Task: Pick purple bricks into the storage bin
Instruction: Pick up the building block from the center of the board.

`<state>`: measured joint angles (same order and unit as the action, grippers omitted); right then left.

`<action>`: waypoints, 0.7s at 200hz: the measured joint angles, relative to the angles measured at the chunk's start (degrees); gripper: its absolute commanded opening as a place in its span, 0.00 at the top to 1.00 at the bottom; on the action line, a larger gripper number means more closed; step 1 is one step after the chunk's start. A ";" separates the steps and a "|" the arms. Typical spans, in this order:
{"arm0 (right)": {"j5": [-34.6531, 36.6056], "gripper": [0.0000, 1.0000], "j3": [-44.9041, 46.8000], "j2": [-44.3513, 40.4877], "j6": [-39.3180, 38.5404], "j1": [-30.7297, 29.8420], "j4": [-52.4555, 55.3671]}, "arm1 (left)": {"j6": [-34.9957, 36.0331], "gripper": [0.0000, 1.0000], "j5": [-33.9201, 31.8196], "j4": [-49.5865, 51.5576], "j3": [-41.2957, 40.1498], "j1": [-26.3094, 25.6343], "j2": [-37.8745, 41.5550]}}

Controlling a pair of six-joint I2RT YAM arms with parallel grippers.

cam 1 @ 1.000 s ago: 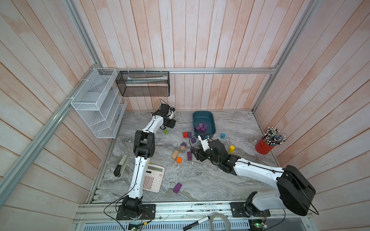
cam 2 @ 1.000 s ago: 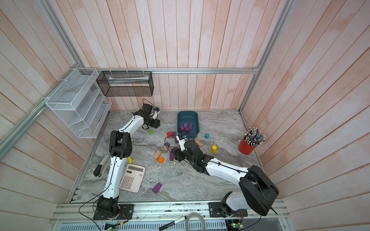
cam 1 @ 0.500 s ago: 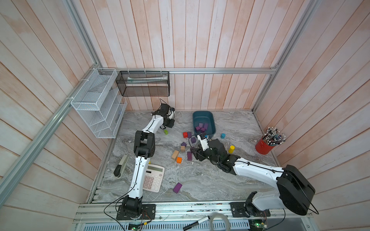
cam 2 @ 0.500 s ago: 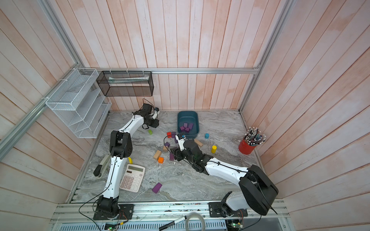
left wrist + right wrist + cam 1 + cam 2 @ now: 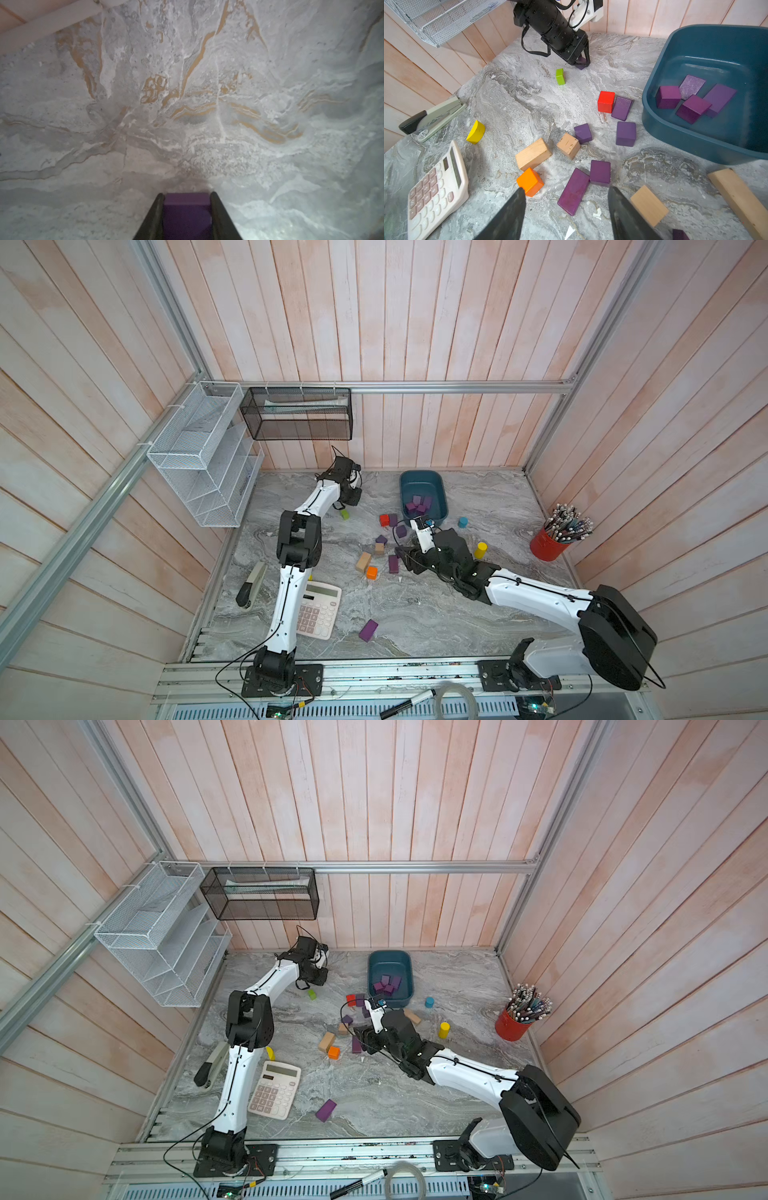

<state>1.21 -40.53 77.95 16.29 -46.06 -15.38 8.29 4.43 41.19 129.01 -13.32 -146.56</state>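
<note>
Two tan blocks beside purple bricks.

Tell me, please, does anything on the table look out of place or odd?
Mostly no. Small white scraps lie on the marble near the right claw, like torn paper, among the blocks. A clear sliver sits below the red cube. What they are, I cannot tell.

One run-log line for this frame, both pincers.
left pincer: shut on purple brick | right pincer: open, over purple bar | storage bin: four purple bricks
</note>
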 measured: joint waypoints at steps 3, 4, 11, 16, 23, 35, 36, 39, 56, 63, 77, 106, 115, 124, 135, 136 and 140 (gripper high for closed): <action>0.07 0.35 0.00 -0.11 0.00 0.00 0.00 | -0.09 0.69 0.00 -0.02 -0.20 -0.07 0.13; 0.09 0.35 0.00 -0.13 0.00 0.00 0.00 | -0.24 0.69 0.00 -0.04 -0.31 -0.11 0.22; 0.24 0.35 0.04 -0.39 0.04 0.00 0.00 | -0.57 0.69 0.00 -0.04 -0.72 -0.17 0.68; 0.35 0.35 0.09 -0.61 0.04 0.00 0.00 | -0.92 0.69 0.00 -0.04 -1.03 -0.24 1.05; 0.46 0.35 0.13 -0.92 0.13 0.00 0.00 | -1.29 0.68 0.02 -0.04 -1.49 -0.28 1.62; 0.66 0.35 0.24 -1.46 0.20 0.00 -0.02 | -2.03 0.68 0.09 -0.07 -1.99 -0.42 2.67; 0.68 0.35 0.26 -1.53 0.20 0.00 0.00 | -2.10 0.68 0.09 -0.09 -2.01 -0.42 2.73; 0.70 0.35 0.31 -1.66 0.20 0.00 -0.02 | -2.19 0.68 0.09 -0.15 -2.16 -0.44 2.95; 0.92 0.35 0.55 -2.43 0.37 0.00 0.00 | -3.06 0.68 0.57 -0.35 -3.45 -0.68 4.85; 1.07 0.35 0.61 -2.69 0.46 0.00 -0.02 | -3.48 0.68 0.98 -0.57 -4.46 -0.85 5.84; 1.33 0.35 0.87 -3.41 0.72 0.00 0.00 | -4.07 0.68 1.49 -0.85 -6.43 -1.29 7.74; 2.40 0.35 1.77 -5.31 1.60 -0.02 0.02 | -5.25 0.67 2.71 -1.79 -10.64 -2.56 11.30; 3.26 0.35 1.95 -5.90 1.90 -0.02 0.31 | -5.60 0.67 3.06 -2.01 -11.43 -2.95 12.13; 4.37 0.35 1.95 -6.29 2.21 -0.02 0.90 | -6.01 0.67 3.34 -2.40 -12.17 -3.39 12.98; 5.70 0.35 1.95 -6.69 2.69 -0.02 1.75 | -6.51 0.67 3.78 -2.67 -12.85 -3.93 13.90; 5.90 0.35 1.95 -6.73 2.75 -0.02 1.95 | -6.56 0.67 3.89 -2.67 -12.90 -4.00 14.03; 6.38 0.35 1.95 -6.84 2.97 -0.02 2.27 | -6.64 0.67 3.98 -2.67 -12.98 -4.15 14.27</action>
<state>7.60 -38.59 71.11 19.27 -46.09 -13.10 1.65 8.40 38.52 116.03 -17.47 -132.29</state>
